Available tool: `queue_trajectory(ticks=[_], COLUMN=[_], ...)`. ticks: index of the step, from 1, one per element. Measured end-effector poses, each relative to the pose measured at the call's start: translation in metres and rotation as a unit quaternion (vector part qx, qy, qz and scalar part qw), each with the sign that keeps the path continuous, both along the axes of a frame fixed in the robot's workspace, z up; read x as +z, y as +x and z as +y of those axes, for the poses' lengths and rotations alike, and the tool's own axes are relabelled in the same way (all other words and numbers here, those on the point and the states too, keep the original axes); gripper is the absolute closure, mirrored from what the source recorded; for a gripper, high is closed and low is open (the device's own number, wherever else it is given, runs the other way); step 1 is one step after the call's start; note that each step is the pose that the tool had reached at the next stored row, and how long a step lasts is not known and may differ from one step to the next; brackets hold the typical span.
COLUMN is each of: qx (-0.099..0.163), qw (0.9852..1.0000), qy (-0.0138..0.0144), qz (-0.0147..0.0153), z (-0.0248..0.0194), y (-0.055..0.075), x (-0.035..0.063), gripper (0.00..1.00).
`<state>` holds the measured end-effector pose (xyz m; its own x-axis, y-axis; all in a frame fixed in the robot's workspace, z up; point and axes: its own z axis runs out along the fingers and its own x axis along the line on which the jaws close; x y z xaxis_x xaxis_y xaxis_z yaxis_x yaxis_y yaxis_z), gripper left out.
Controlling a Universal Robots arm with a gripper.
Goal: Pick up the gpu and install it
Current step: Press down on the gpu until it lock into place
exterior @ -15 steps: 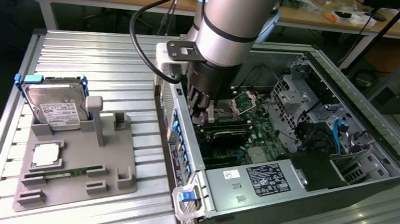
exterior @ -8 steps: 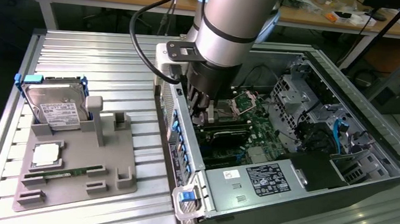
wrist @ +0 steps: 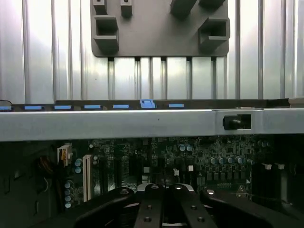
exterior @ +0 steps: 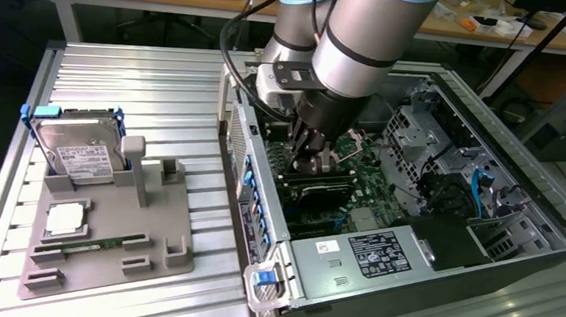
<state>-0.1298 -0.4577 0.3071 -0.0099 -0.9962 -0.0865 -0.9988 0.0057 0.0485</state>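
I am working inside the open black computer case, which lies on its side on the ribbed aluminium desk. The black gripper is low over the green motherboard, close to the case's rear wall with the blue clips. I judge that the step in hand is the install part, not the pick.

In the wrist view the jaws of the gripper are together, with no gap that I can see between them. I cannot see any object between them. They may be pressing on something below, but the arm covers that place.

I cannot point to the gpu, the flat dark card with the metal bracket, with certainty. If it is in the case, it is the dark card in plain view just in front of the jaws. The grey plastic holder on the desk carries a silver hard drive with blue rails, a square silver chip and a narrow green memory stick, and I see no dark card among them.

In my judgement, any motion here calls for a straight vertical path and small steps. The slots, capacitors and cables are very near to the jaws, and a sideways push could bend a card that sits in its slot.
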Motion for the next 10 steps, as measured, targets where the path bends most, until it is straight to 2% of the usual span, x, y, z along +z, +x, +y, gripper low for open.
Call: queue_trajectory(ticks=[1, 10], qx=[0.000, 0.000], qw=[1.0000, 1.0000], qy=[0.0010, 0.0012], qz=[0.0000, 0.0000], z=[0.0000, 0.0000], y=[0.0024, 0.0025], x=[-0.0002, -0.0002], gripper=[0.89, 0.89])
